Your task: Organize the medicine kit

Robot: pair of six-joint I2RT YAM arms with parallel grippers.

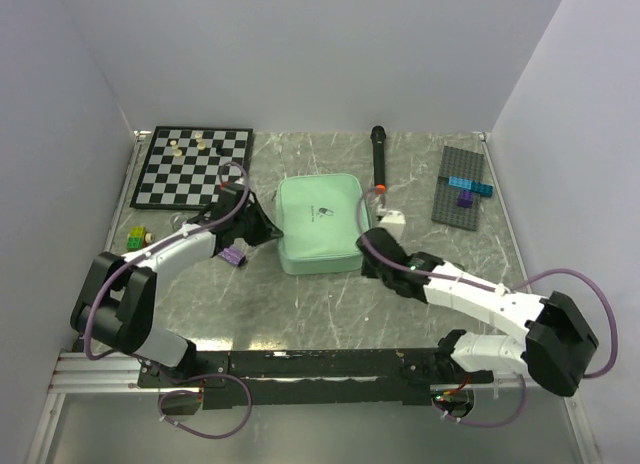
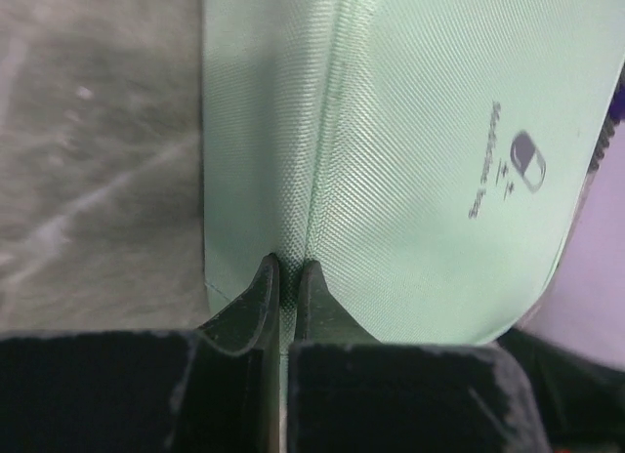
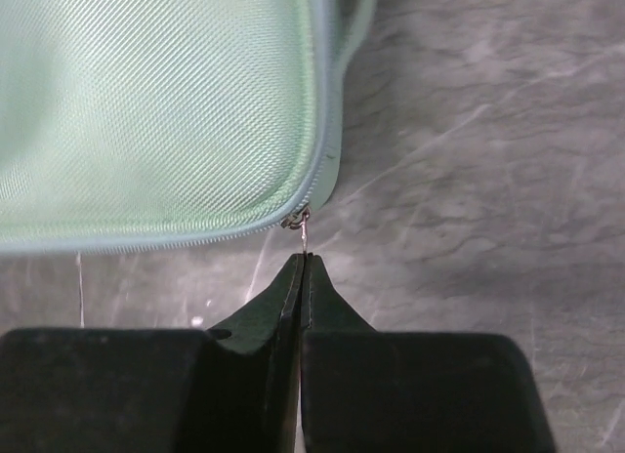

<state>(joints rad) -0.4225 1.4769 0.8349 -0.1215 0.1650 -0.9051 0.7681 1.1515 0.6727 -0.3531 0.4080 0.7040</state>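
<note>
The mint-green medicine kit (image 1: 320,222) lies zipped flat in the middle of the table, its pill logo facing up (image 2: 525,162). My left gripper (image 2: 288,267) is shut on the case's left edge and pinches a fold of the green fabric (image 2: 322,160). My right gripper (image 3: 304,263) is shut on the thin metal zipper pull (image 3: 304,230) at the case's near right corner (image 3: 312,180). In the top view the left gripper (image 1: 262,227) sits at the case's left side and the right gripper (image 1: 366,254) at its front right corner.
A black-and-white chessboard (image 1: 192,165) with a few pieces lies at the back left. A black microphone (image 1: 379,154) lies behind the case. A grey baseplate (image 1: 461,183) with bricks is back right. Loose bricks (image 1: 136,240) lie left.
</note>
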